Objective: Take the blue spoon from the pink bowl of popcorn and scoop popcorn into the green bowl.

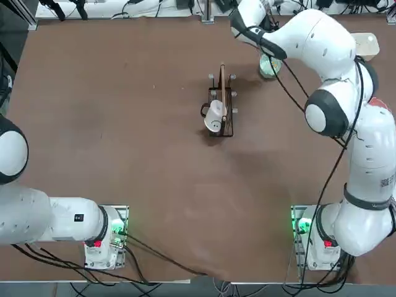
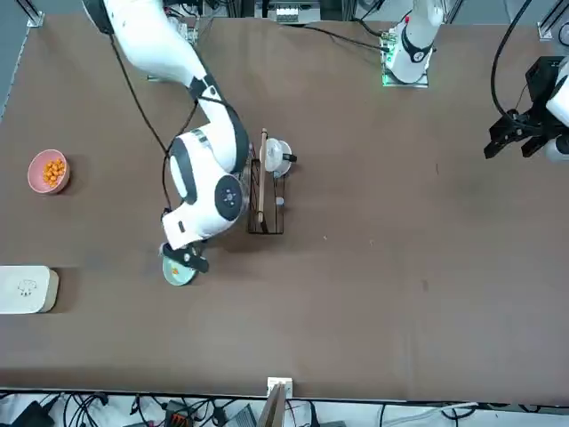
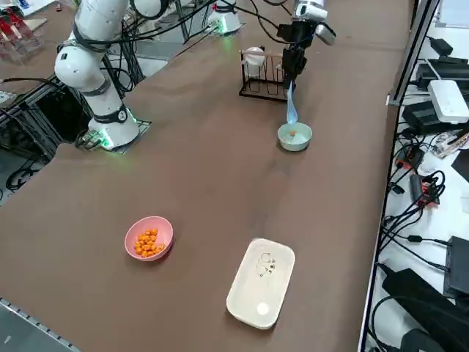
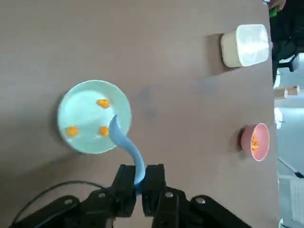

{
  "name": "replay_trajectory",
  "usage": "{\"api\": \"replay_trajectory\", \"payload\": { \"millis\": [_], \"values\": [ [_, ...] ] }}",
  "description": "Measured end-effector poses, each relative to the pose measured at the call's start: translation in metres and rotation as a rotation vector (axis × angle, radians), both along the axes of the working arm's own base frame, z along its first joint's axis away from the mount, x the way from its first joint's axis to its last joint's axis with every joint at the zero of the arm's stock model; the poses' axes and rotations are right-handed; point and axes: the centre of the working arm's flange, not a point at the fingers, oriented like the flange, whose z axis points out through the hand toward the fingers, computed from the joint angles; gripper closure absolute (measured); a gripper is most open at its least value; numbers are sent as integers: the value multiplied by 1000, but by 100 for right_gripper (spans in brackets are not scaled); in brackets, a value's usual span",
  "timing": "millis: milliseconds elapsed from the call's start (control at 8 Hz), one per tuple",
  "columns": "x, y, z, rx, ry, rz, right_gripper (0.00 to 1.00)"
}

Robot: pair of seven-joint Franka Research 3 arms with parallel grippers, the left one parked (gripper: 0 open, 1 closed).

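Note:
My right gripper (image 4: 138, 175) is shut on the handle of the blue spoon (image 4: 129, 146), which hangs down with its scoop end just above the green bowl (image 4: 80, 102). Three pieces of popcorn (image 4: 102, 103) lie in that bowl. In the right side view the gripper (image 3: 293, 72) is straight above the green bowl (image 3: 294, 137), with the spoon (image 3: 292, 108) between them. The pink bowl (image 3: 149, 237) sits well away toward the table's right end and holds a heap of popcorn (image 3: 149, 243). The front view shows the green bowl (image 2: 178, 268) partly under the arm's wrist.
A dark wire rack (image 3: 261, 77) with a white mug (image 3: 254, 59) on it stands just behind the green bowl, near the table's middle. A white rounded-square box (image 3: 261, 282) lies beyond the pink bowl by the table's edge. Cables and devices lie off the table's far side.

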Motion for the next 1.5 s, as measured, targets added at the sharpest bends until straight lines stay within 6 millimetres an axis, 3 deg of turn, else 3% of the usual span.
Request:
{"api": "replay_trajectory", "payload": {
  "millis": [250, 375, 750, 1000, 1250, 1500],
  "values": [
    [5, -71, -1, -142, 94, -139, 89],
    [6, -110, -16, -221, 148, -184, 89],
    [-8, -236, -87, -425, 306, -311, 89],
    [-23, -305, -119, -501, 360, -310, 89],
    [-52, -369, -121, -462, 334, -253, 89],
    [-93, -427, -116, -389, 291, -256, 89]
  ]
}}
